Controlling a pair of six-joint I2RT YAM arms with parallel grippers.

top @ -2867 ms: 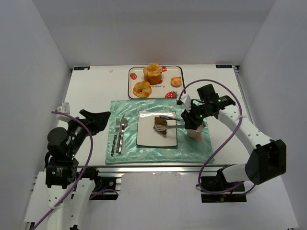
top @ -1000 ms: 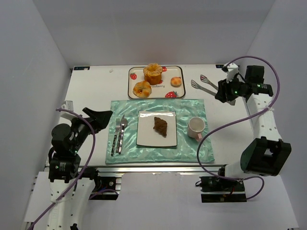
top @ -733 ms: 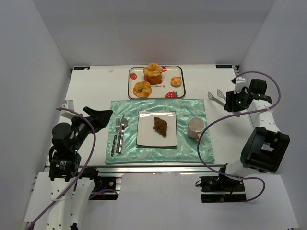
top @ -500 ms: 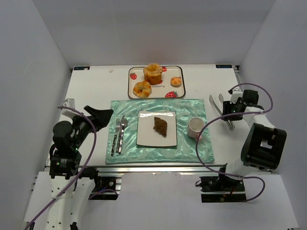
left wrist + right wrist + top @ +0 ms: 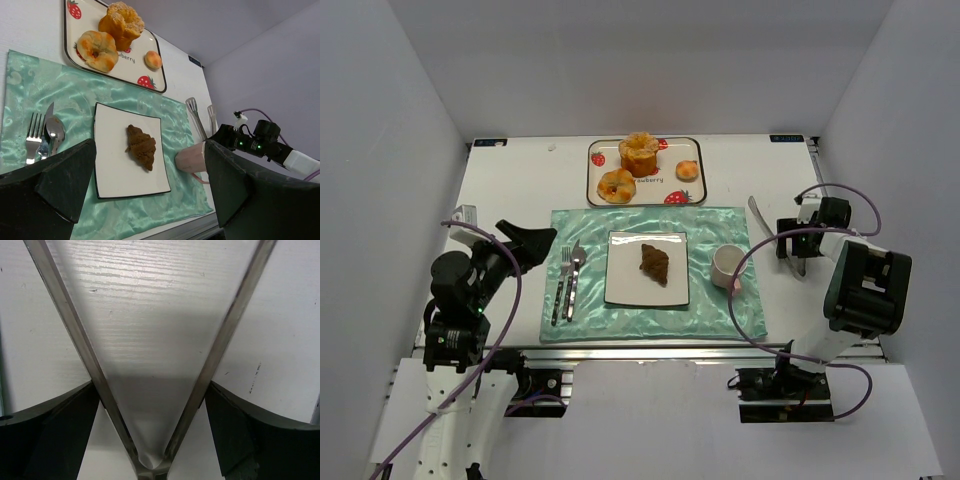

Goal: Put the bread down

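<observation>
The bread (image 5: 655, 263) (image 5: 141, 147), a dark brown croissant-like pastry, lies on the white square plate (image 5: 625, 285) (image 5: 110, 170) in the middle of the green mat. My right gripper (image 5: 795, 240) (image 5: 150, 390) is low at the table's right side, open. The metal tongs (image 5: 760, 215) (image 5: 65, 320) lie on the table between its fingers, their arms spread in a V. My left gripper (image 5: 530, 243) (image 5: 150, 145) hovers open and empty over the mat's left edge, pointing towards the plate.
A strawberry-print tray (image 5: 605, 195) at the back holds a tall golden bun (image 5: 639, 153), a round glazed bread (image 5: 616, 185) and a small orange bun (image 5: 687, 170). A pink mug (image 5: 728, 265) stands right of the plate. A fork and spoon (image 5: 568, 280) lie to its left.
My right arm carried the tongs from the plate out to the table's right side and lowered them there. Its jaws opened wide. The bread stays on the plate.
</observation>
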